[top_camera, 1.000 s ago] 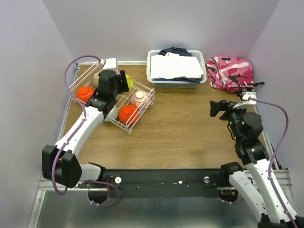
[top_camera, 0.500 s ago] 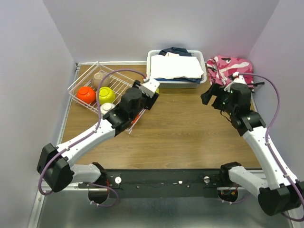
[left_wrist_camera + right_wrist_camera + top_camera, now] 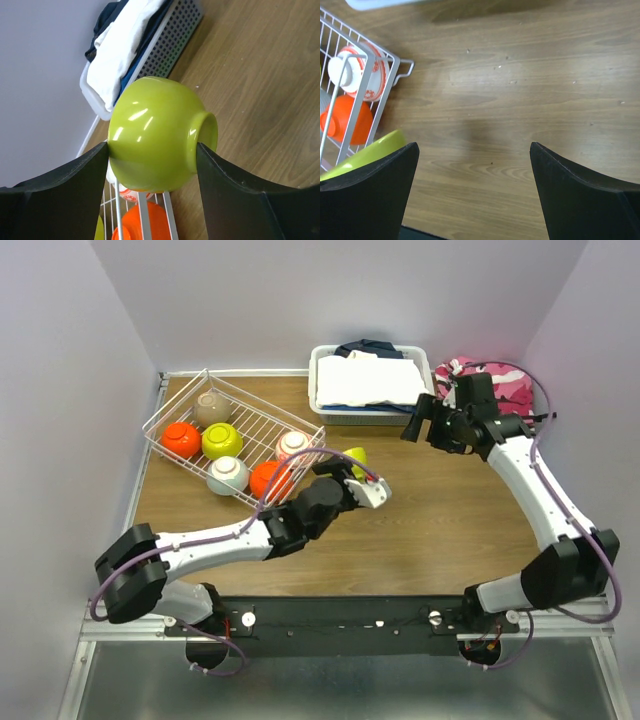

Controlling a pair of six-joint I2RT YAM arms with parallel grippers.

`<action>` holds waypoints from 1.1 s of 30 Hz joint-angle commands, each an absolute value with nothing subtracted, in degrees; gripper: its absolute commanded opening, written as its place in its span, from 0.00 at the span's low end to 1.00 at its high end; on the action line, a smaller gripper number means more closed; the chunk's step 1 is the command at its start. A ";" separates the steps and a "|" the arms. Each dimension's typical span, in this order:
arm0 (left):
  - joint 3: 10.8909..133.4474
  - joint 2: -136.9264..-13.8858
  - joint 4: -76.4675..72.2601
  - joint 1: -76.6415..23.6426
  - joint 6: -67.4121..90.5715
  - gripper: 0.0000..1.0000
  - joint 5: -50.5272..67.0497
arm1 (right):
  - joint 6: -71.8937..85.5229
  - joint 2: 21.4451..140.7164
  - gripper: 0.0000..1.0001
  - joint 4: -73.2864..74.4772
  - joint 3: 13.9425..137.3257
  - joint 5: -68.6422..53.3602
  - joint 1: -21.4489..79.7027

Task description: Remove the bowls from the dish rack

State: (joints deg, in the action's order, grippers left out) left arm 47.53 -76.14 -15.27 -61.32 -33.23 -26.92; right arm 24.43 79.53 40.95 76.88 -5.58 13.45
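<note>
Just beside the dish rack (image 3: 180, 405), over the counter (image 3: 430, 530), a lime-yellow bowl (image 3: 155, 130) is now clamped by the left gripper (image 3: 150, 151), having been lifted out. Six bowls (image 3: 222, 441) are left inside. The right gripper (image 3: 472, 150) is spread wide, empty.

Lime bowl (image 3: 355, 454): from above, mostly tucked behind the left gripper (image 3: 352, 466) — only a sliver shows.
Orange bowl (image 3: 131, 227): left wrist view's bottom edge cuts it off.
</note>
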 commanded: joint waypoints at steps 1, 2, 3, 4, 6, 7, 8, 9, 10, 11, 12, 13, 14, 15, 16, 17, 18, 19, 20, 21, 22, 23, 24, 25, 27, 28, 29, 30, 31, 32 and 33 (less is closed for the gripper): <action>45.97 -81.11 -26.09 -66.52 -43.84 0.29 -35.32 | 24.52 86.65 1.00 49.13 80.77 -15.81 13.97; 45.62 -82.17 -28.63 -68.01 -46.12 0.29 -37.25 | 24.70 87.36 1.00 49.13 80.95 -16.69 13.97; 45.35 -83.83 -29.96 -68.81 -47.36 0.29 -38.31 | 24.70 88.32 1.00 49.04 80.95 -17.74 14.15; 44.83 -84.63 -31.10 -69.51 -48.24 0.29 -39.02 | 24.78 88.59 1.00 48.78 80.95 -18.01 14.50; 44.39 -86.82 -34.09 -71.27 -50.35 0.28 -40.25 | 25.31 89.21 0.98 48.17 81.21 -18.54 14.76; 44.30 -87.53 -34.54 -71.80 -50.88 0.28 -40.51 | 25.31 89.99 0.98 48.16 81.38 -18.89 15.20; 44.30 -88.32 -35.32 -72.33 -51.50 0.27 -40.78 | 25.23 90.43 0.97 48.43 81.73 -19.33 15.47; 44.30 -89.81 -35.85 -73.38 -52.46 0.27 -41.48 | 25.05 90.87 0.97 48.60 82.17 -19.77 15.64; 44.21 -90.52 -36.47 -73.91 -53.08 0.27 -41.92 | 25.14 91.57 0.96 48.69 82.44 -19.86 16.34; 44.21 -91.22 -37.69 -74.35 -53.69 0.27 -42.18 | 25.14 91.93 0.96 48.78 82.53 -19.86 16.78; 44.12 -92.62 -38.49 -75.40 -54.40 0.24 -42.97 | 25.14 92.28 0.96 48.78 82.53 -20.04 17.31; 43.95 -93.42 -39.54 -75.76 -56.06 0.24 -43.50 | 25.05 92.63 0.96 48.95 82.62 -20.21 18.10; 43.95 -94.12 -41.55 -76.11 -56.94 0.24 -44.03 | 24.96 93.51 0.95 49.30 82.53 -20.30 18.71; 43.86 -95.78 -42.62 -76.46 -57.91 0.23 -44.73 | 24.53 94.04 0.95 49.65 82.53 -20.39 19.24; 43.68 -96.58 -43.85 -76.90 -59.57 0.23 -45.61 | 24.26 94.56 0.95 50.09 82.70 -20.22 20.38; 43.59 -97.37 -46.29 -77.17 -60.46 0.23 -46.14 | 23.91 95.88 0.95 51.23 82.88 -19.87 21.00; 43.42 -98.69 -47.54 -77.34 -61.16 0.23 -46.40 | 23.21 96.41 0.94 51.76 83.14 -19.08 21.53; 43.07 -99.22 -48.77 -77.69 -61.78 0.23 -46.75 | 22.86 97.20 0.94 52.38 83.32 -18.72 22.49; 42.89 -99.75 -50.69 -78.04 -62.74 0.23 -47.28 | 22.68 97.73 0.94 53.43 83.76 -18.37 23.02; 42.80 -100.45 -51.41 -78.13 -63.10 0.23 -47.46 | 22.07 98.95 0.94 54.05 83.85 -17.93 23.55; 42.54 -100.81 -51.85 -78.22 -63.37 0.23 -47.63 | 21.80 99.49 0.93 54.57 84.11 -17.84 24.16; 42.37 -100.90 -52.55 -78.40 -63.63 0.23 -47.90 | 21.62 99.93 0.92 55.80 84.29 -17.49 24.43; 42.19 -101.25 -52.99 -78.49 -63.98 0.23 -48.07 | 21.19 100.98 0.92 56.42 84.29 -16.71 24.61; 41.84 -101.34 -53.35 -78.40 -64.07 0.23 -48.16 | 20.92 101.42 0.91 56.95 84.29 -16.18 24.87; 41.57 -101.51 -53.79 -78.40 -64.16 0.23 -48.34 | 20.39 102.13 0.89 58.27 84.20 -15.30 25.14; 41.40 -101.51 -53.79 -78.49 -64.07 0.23 -48.34 | 20.13 103.00 0.85 58.53 84.20 -15.12 25.22; 41.31 -101.51 -53.79 -78.57 -63.99 0.23 -48.43 | 19.95 103.44 0.83 59.23 84.29 -15.29 25.22; 41.22 -101.86 -53.79 -78.57 -63.90 0.23 -48.60 | 19.52 103.88 0.81 59.33 84.46 -15.73 25.31; 41.31 -102.04 -53.88 -78.57 -63.90 0.23 -48.60 | 19.42 104.93 0.75 59.85 84.72 -16.25 25.40; 41.40 -102.22 -54.05 -78.66 -64.07 0.23 -48.78 | 19.25 105.29 0.72 60.03 84.90 -16.35 25.40; 41.48 -102.48 -54.31 -78.58 -64.16 0.23 -48.95 | 19.25 105.73 0.69 60.64 85.08 -16.35 25.57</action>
